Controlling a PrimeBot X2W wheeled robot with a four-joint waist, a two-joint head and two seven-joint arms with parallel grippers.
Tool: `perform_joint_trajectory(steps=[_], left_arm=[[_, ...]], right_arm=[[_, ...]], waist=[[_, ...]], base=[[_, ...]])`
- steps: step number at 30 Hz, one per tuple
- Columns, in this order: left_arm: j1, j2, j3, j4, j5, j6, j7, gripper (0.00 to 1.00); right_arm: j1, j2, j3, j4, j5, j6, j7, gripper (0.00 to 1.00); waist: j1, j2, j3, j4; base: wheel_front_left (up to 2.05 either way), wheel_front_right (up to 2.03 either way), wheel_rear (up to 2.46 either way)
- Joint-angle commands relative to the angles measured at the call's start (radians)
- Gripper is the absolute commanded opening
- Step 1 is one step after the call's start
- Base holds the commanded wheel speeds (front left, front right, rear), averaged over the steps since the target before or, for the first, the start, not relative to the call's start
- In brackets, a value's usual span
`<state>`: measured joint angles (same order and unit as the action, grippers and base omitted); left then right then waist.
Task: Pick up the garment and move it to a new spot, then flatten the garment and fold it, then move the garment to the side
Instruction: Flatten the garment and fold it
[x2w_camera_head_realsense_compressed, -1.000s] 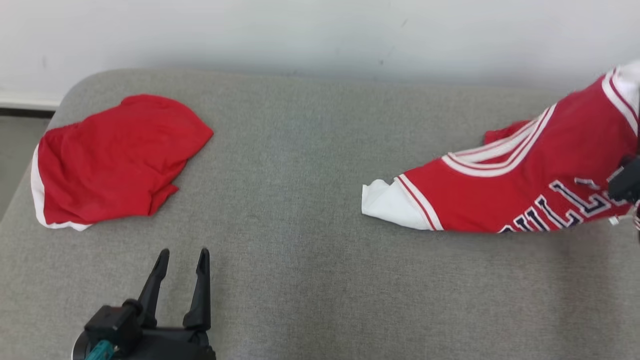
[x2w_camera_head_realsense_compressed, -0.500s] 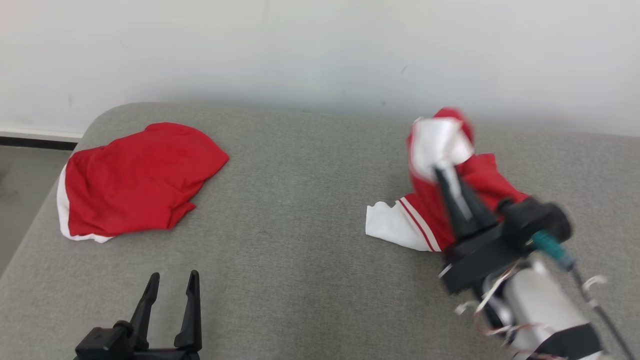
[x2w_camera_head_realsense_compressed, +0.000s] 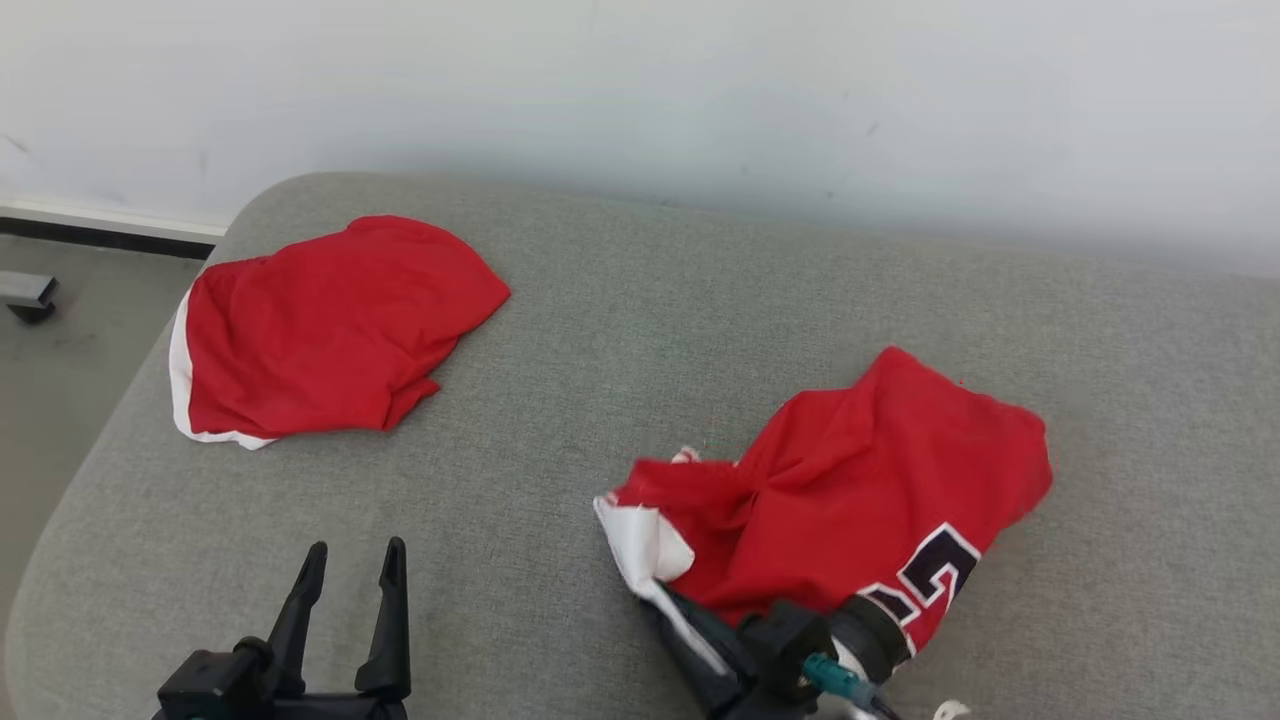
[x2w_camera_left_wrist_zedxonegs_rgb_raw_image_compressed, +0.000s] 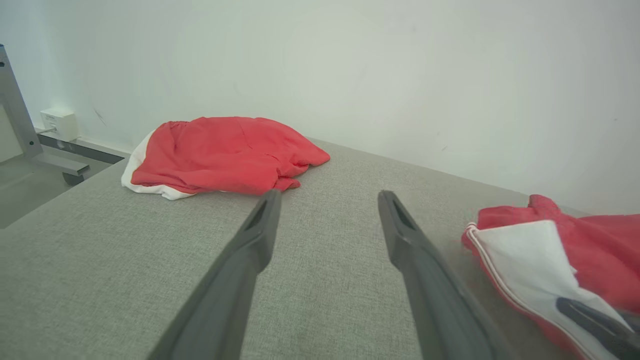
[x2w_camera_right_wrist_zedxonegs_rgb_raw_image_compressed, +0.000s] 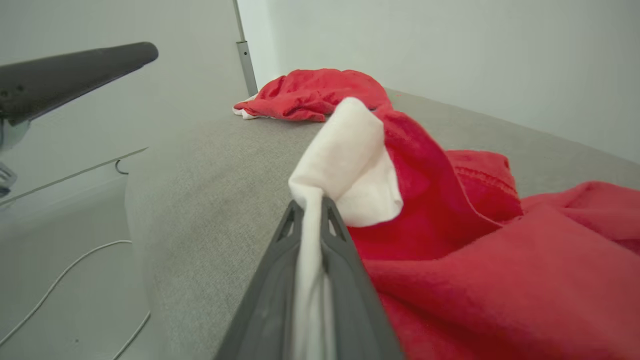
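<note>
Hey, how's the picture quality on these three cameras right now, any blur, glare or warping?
Head view: flat, even light with no glare; the lettered garment looks smeared along its right edge. Left wrist view: the fingers of the left gripper soften toward the bottom edge, while the plain red garment looks fairly crisp. Right wrist view: the right gripper and the white cloth it pinches are out of focus, close to the lens.

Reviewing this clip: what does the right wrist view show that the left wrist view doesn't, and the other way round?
Right wrist view: the right gripper shut on the white trim of the jersey, and a cable on the floor. Left wrist view: the left gripper open above bare cushion, and a white wall box. Shared: the jersey, the other red garment and the grey cushion.
</note>
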<state>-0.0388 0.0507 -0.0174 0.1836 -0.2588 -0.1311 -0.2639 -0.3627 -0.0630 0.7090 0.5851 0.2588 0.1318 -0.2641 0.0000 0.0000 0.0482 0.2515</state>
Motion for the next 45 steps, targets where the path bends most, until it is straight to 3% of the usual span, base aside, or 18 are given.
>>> perform_joint_trajectory(steps=[1,7,17,21,29,45], left_arm=[[-0.009,0.000,0.002,0.003,-0.013,0.002,-0.001,1.00],[0.008,0.000,0.016,0.002,-0.012,0.002,-0.001,1.00],[0.017,0.000,0.026,-0.007,-0.001,0.002,-0.001,1.00],[0.013,0.000,0.026,-0.010,0.006,0.002,-0.001,1.00],[-0.003,0.000,0.010,-0.003,-0.005,0.002,-0.001,1.00],[-0.027,0.000,-0.027,-0.002,-0.040,0.013,-0.001,1.00]], right_arm=[[0.003,0.006,0.012,0.015,0.019,-0.002,-0.001,1.00],[-0.006,0.010,-0.037,-0.014,0.045,-0.002,0.000,1.00],[0.094,-0.099,-0.276,-0.165,-0.022,-0.002,0.000,1.00],[0.129,-0.113,-0.306,-0.194,-0.046,-0.002,0.000,1.00],[0.020,-0.107,-0.145,-0.112,-0.033,-0.002,0.011,1.00],[-0.301,-0.064,0.234,0.266,0.104,-0.002,0.123,1.00]], waist=[[0.0000,0.0000,0.001,0.003],[0.0000,0.0000,-0.007,-0.019],[0.0000,0.0000,-0.028,-0.063],[0.0000,0.0000,-0.025,-0.058],[0.0000,0.0000,-0.010,0.000],[0.0000,0.0000,0.049,0.129]], base=[[0.00,0.00,0.00],[0.00,0.00,0.00],[0.00,0.00,0.00],[0.00,0.00,0.00],[0.00,0.00,0.00],[0.00,0.00,0.00]])
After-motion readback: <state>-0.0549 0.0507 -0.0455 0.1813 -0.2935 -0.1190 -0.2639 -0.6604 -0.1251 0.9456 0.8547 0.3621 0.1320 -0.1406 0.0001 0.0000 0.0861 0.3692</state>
